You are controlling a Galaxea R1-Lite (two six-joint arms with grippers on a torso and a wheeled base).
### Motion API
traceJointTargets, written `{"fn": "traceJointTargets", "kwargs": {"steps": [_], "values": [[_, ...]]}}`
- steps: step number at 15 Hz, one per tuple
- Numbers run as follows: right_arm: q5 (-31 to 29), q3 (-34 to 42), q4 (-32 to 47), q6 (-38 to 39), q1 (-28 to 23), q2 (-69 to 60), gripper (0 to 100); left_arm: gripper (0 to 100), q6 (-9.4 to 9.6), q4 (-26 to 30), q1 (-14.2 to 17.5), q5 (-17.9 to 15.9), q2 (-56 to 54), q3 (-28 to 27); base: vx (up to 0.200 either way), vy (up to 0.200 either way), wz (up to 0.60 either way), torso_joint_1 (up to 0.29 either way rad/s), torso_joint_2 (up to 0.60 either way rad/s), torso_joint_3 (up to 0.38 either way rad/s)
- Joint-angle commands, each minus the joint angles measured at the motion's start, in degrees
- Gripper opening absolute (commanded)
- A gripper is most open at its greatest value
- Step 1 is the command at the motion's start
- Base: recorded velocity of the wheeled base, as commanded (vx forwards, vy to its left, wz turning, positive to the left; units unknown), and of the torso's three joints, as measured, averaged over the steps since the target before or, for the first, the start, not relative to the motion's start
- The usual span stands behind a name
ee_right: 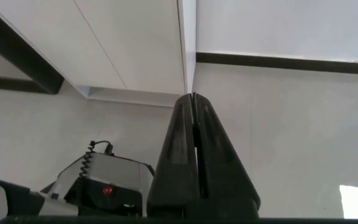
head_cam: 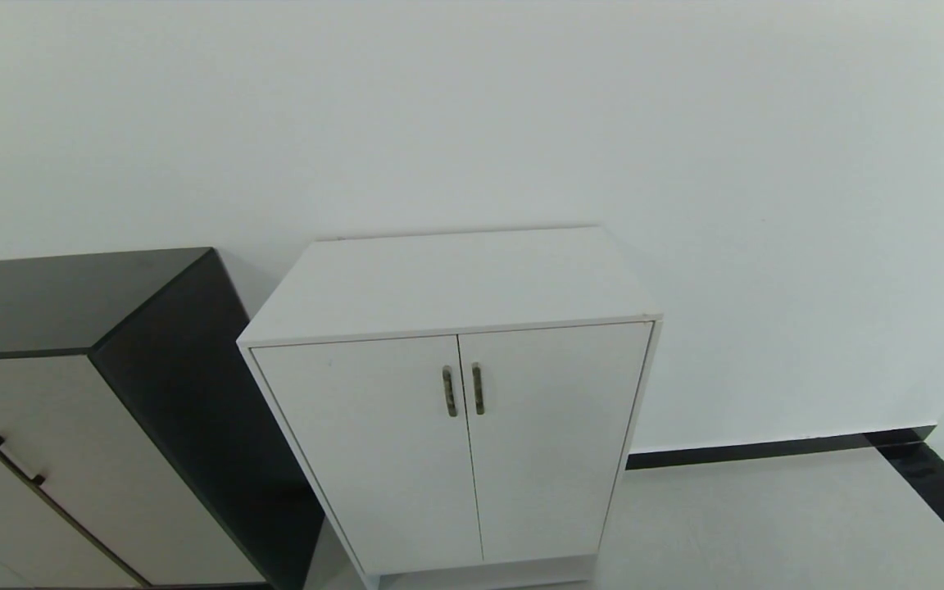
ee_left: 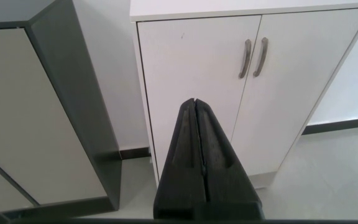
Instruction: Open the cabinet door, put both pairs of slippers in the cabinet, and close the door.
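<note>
A white wall (head_cam: 472,106) rises well beyond both claws, and a pale floor (head_cam: 767,524) spreads under them. A dark cabinet (head_cam: 177,393) with a black top and side and a cream front stands against the wall, ahead of the left claw and off to the robot's left. Just beside it, straight ahead of the left claw, stands the cabinet (head_cam: 447,279), white with a flat top and facing the robot. Its left door (head_cam: 374,451) and right door (head_cam: 554,434) are both closed and meet at a thin seam down the middle. A black baseboard (head_cam: 751,451) runs along the foot of the wall on the robot's right of the cabinet, beyond the right claw. The left claw (ee_left: 195,109) is black and tapered, with its two fingers pressed flat together and nothing between them. It points at the left door, apart from it. The right claw (ee_right: 193,98) is likewise pinched tight and holds nothing. It hangs over the floor, with the cabinet's lower corner (ee_right: 188,68) beyond its tip. Two slim metal handles (head_cam: 449,391) (head_cam: 478,388) stand upright, one on each side of the door seam, ahead of the left claw and higher than its tip.
</note>
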Motion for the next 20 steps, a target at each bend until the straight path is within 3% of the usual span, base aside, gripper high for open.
{"fn": "traceJointTargets", "kwargs": {"steps": [1, 9, 12, 15, 20], "values": [[0.0, 0.0, 1.0, 0.0, 0.6, -2.3, 0, 0, -0.01, 0.0, -0.1, 0.0, 0.0, 0.0, 0.000, 0.000, 0.00, 0.000, 0.00, 0.000], [-0.5, 0.0, 5.4, -0.6, 6.7, -5.5, 0, 0, -0.10, 0.0, 0.0, 0.0, 0.0, 0.0, 0.000, 0.000, 0.00, 0.000, 0.00, 0.000], [-0.8, 0.0, 5.4, -0.7, 2.0, -10.0, 0, 0, -0.10, 0.0, 0.0, 0.0, 0.0, 0.0, 0.000, 0.000, 0.00, 0.000, 0.00, 0.000], [-0.9, 0.0, 5.4, -2.1, -8.3, -21.0, 0, 0, -0.10, 0.0, 0.0, 0.0, 0.0, 0.0, 0.000, 0.000, 0.00, 0.000, 0.00, 0.000], [-0.9, 0.0, 5.4, -1.7, -9.8, -28.3, 0, 0, -0.10, 0.0, 0.0, 0.0, 0.0, 0.0, 0.000, 0.000, 0.00, 0.000, 0.00, 0.000]]}}
